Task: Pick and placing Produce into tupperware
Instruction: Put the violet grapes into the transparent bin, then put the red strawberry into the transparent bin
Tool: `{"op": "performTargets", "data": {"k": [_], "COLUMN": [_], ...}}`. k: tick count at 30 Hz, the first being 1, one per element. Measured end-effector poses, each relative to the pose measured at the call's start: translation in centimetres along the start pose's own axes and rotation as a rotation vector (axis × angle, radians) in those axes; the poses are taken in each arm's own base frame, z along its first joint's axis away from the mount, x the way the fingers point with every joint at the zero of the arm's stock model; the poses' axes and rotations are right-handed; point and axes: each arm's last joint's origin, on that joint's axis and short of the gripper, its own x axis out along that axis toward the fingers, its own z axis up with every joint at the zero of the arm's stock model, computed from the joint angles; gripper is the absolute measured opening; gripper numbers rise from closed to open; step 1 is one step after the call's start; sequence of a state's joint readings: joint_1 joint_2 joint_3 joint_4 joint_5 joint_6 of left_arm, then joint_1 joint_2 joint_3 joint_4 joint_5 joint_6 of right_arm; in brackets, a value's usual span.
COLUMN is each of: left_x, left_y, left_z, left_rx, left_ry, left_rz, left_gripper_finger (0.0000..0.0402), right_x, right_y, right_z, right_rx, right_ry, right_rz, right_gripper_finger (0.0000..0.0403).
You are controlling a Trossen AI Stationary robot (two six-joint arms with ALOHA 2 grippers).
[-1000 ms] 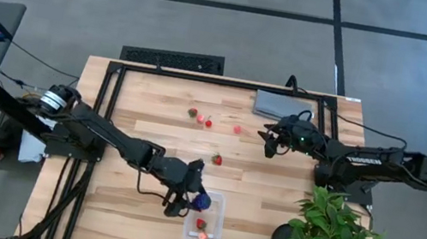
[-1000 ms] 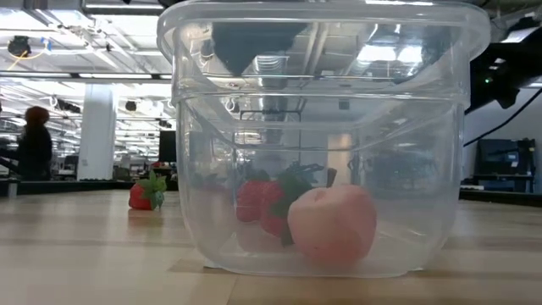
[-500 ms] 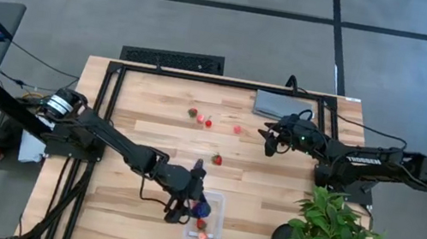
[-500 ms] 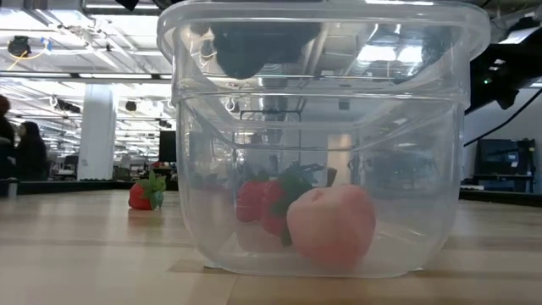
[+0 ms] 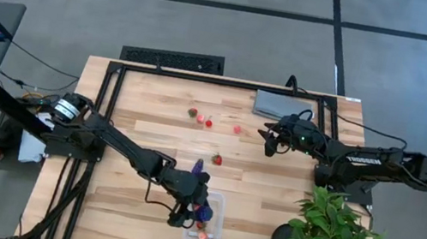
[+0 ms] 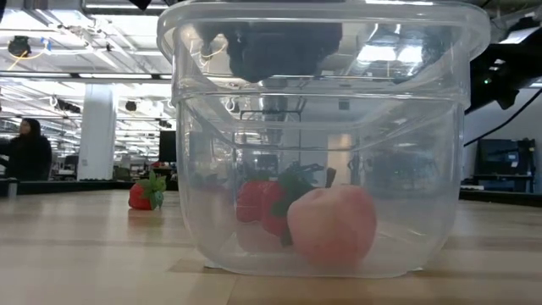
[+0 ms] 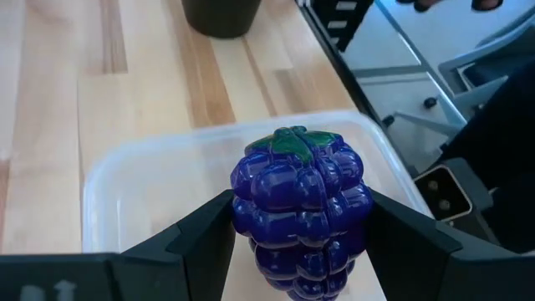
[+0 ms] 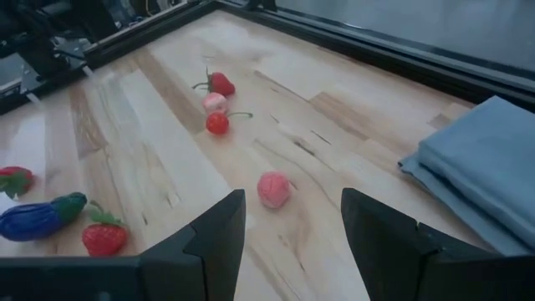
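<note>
The left hand [image 7: 297, 242] is clamped on a dark purple grape cluster [image 7: 299, 209], held above the open tupperware [image 5: 206, 218] near the front edge of the counter [image 5: 141, 134]. A peach-coloured piece [image 6: 332, 227] and a strawberry [image 6: 258, 203] are already seen inside. How far over the rim the cluster sits cannot be fixed from the overhead view, since the hand covers that edge. If released short, the cluster is likely to strike the rim and roll onto the counter. If lowered carelessly, the light container may be nudged or tipped by a finger. The right hand [image 8: 288, 242] is held open and empty above loose pieces near a pink fruit [image 8: 273, 190], well apart.
</note>
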State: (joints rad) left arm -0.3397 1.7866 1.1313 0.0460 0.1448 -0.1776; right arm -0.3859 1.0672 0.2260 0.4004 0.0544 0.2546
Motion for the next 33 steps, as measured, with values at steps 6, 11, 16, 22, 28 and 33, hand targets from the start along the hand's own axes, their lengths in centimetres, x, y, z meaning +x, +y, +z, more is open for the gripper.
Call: {"op": "performTargets", "data": {"k": [6,11,16,22,28,33], "left_x": [0.0,0.0,0.0,0.0,-0.3,-1.8], "left_y": [0.0,0.1,0.2,0.3,0.5,1.3], "left_z": [-0.1,-0.2,-0.3,-0.3,-0.1,1.0], "left_rx": [-0.002,-0.005,-0.007,-0.001,0.013,0.022], "left_ry": [0.009,0.023,0.030,0.025,0.018,-0.018], "left_rz": [-0.001,0.024,0.039,0.052,0.056,0.077], "left_gripper_finger": [0.0228,0.0238,0.0252,0.0266,0.0272,0.0268], "right_x": [0.0,0.0,0.0,0.0,0.0,0.0], "right_y": [0.0,0.0,0.0,0.0,0.0,0.0], "right_z": [0.0,0.0,0.0,0.0,0.0,0.0], "right_rx": [0.000,0.000,0.000,-0.001,-0.001,-0.001], "right_ry": [-0.001,0.000,0.003,0.003,0.003,0.003], "right_rz": [0.001,0.001,0.000,0.000,0.000,0.000], "right_gripper_finger": [0.0220,0.0220,0.0220,0.0220,0.0220,0.0220]}}
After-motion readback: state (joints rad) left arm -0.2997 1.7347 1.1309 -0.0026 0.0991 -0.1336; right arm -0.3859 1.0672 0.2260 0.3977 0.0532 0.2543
